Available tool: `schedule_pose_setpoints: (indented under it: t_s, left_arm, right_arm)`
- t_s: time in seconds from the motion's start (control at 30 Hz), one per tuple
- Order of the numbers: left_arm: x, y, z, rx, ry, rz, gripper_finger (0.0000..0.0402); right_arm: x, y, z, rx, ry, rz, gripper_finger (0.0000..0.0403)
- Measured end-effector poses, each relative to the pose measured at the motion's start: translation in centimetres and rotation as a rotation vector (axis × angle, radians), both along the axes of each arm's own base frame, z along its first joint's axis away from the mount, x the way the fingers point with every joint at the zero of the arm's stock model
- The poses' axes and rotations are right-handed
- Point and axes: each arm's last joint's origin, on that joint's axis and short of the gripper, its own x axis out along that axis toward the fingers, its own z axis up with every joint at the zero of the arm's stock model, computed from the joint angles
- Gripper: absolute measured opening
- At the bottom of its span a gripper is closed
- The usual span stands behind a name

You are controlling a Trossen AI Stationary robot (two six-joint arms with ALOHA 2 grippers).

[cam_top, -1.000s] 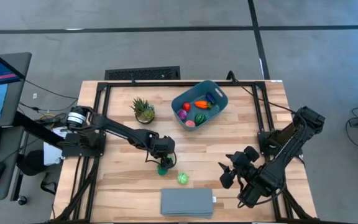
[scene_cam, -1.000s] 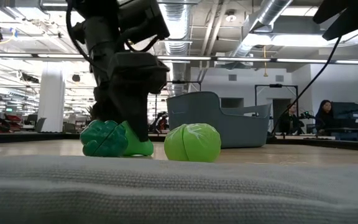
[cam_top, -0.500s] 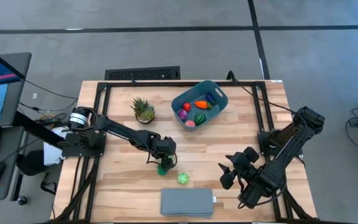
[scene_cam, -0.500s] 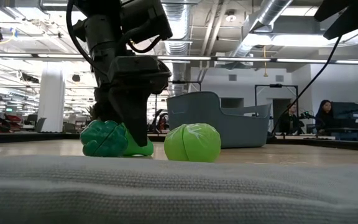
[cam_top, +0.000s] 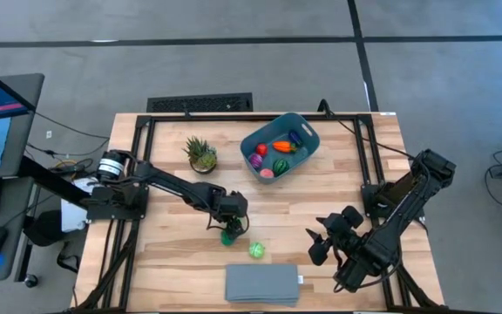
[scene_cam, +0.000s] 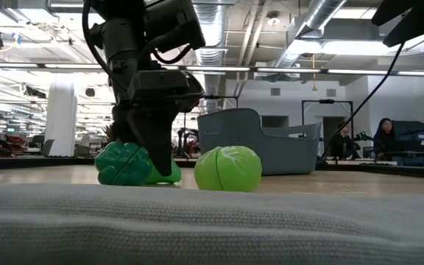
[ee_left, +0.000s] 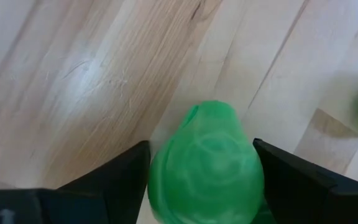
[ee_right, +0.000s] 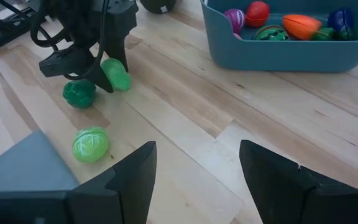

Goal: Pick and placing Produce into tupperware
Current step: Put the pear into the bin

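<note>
— Since a second ago your left gripper (scene_cam: pixel 153 151) has drawn its fingers in around the light green toy vegetable (ee_left: pixel 207 165); nothing else on the table has shifted.

— Is it clenched on it yet?

— You cannot call it a firm grip. In the left wrist view the two dark fingers flank the toy closely, one on each side, but contact is not clear, and the toy looks to rest on the wood.

— Where does it lie for the lift?

— Directly between the fingers, lower centre of the high view, its long axis running away from the wrist camera. A dark green bumpy toy (scene_cam: pixel 124 163) sits just beside it, and a round lime cabbage (cam_top: pixel 256 250) lies near, toward the grey slab (cam_top: pixel 262 283).

— And the bin?

— The teal tupperware (cam_top: pixel 303 156) stands at upper centre of the high view, already holding several toys. Your left arm is nearer; the right gripper (cam_top: pixel 328 237), fingers parted and empty, waits at lower right.

— Anything hidden?

— In the low view the fingers cover much of the light green toy.
</note>
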Motion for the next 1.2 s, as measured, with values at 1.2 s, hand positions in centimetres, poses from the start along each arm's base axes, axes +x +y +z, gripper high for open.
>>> schedule_pose_setpoints:
  t_s: [1.2]
  left_arm:
    - [0.49, -0.03, 0.7, 0.016, -0.021, -0.022, 0.0213]
  right_arm:
    - [0.02, 0.02, 0.0, -0.002, 0.002, 0.005, 0.0255]
